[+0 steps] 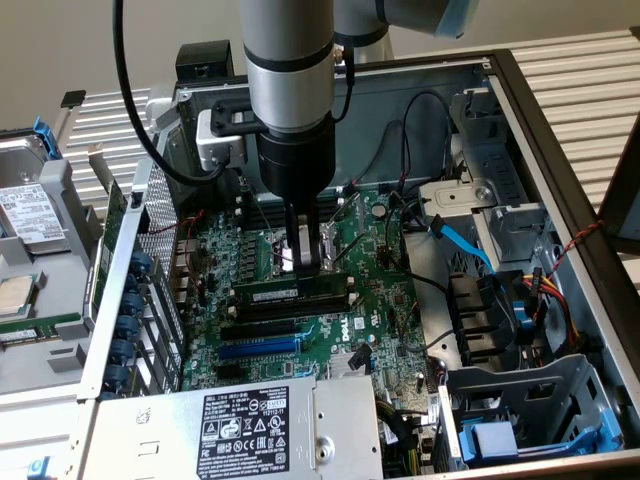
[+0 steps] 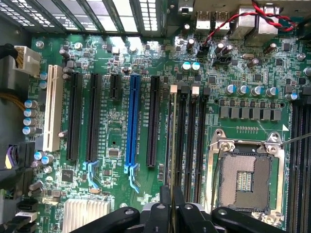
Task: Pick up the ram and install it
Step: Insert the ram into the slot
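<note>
Green ram (image 1: 290, 293) (image 2: 172, 145) stands on edge along the memory slot closest to the black expansion slots. It sits on the motherboard (image 1: 380, 300) (image 2: 112, 141) inside the open case (image 1: 560, 200). In the exterior view its pale label faces the camera. In the wrist view it shows edge-on as a thin line ending at a white latch (image 2: 173, 89). Can't tell if it is fully seated.

Gripper (image 1: 310, 262) (image 2: 171, 206) comes straight down from above, fingers (image 2: 180, 206) pinched together on the ram's top edge near its middle.

Free memory slots (image 2: 192, 141) run parallel just beside the ram, and past them is the open CPU socket (image 2: 245, 179). Blue slot (image 1: 258, 349) (image 2: 132, 121) lies on the ram's other side, one black slot between them. Power supply (image 1: 250, 425) sits at the case's near edge in the exterior view.
</note>
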`<action>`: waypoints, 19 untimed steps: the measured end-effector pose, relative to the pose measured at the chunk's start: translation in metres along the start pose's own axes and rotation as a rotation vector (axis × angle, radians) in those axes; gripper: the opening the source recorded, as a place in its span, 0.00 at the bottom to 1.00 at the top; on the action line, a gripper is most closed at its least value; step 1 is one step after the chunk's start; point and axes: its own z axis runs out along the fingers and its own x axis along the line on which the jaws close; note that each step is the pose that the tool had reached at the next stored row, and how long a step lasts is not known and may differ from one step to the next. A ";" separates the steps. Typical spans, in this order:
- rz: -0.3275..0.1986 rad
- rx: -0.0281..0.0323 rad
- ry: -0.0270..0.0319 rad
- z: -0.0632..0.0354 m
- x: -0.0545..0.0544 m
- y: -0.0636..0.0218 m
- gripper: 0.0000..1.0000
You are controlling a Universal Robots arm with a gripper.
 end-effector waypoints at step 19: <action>0.011 -0.0002 -0.0004 0.0014 0.000 0.0000 0.13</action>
